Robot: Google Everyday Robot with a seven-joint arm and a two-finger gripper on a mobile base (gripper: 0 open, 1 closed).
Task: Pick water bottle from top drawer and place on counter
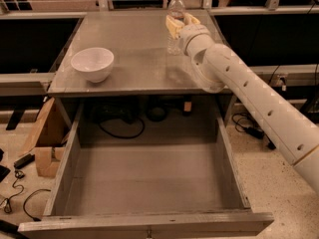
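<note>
The water bottle (175, 9), clear with a white cap, stands upright on the grey counter (134, 49) near its far right corner. My gripper (180, 24) is at the bottle's middle, with its yellowish fingers (171, 27) on either side of it, shut on the bottle. The label band is hidden behind the fingers. My white arm (249, 88) reaches in from the lower right over the counter's right edge. The top drawer (144, 223) is pulled fully open below the counter, and its grey inside shows nothing in it.
A white bowl (92, 62) sits on the counter's left front part. Black cables (122, 126) lie behind the drawer under the counter. A cardboard box (42, 143) and cables are on the floor at the left. Dark tables flank the cabinet.
</note>
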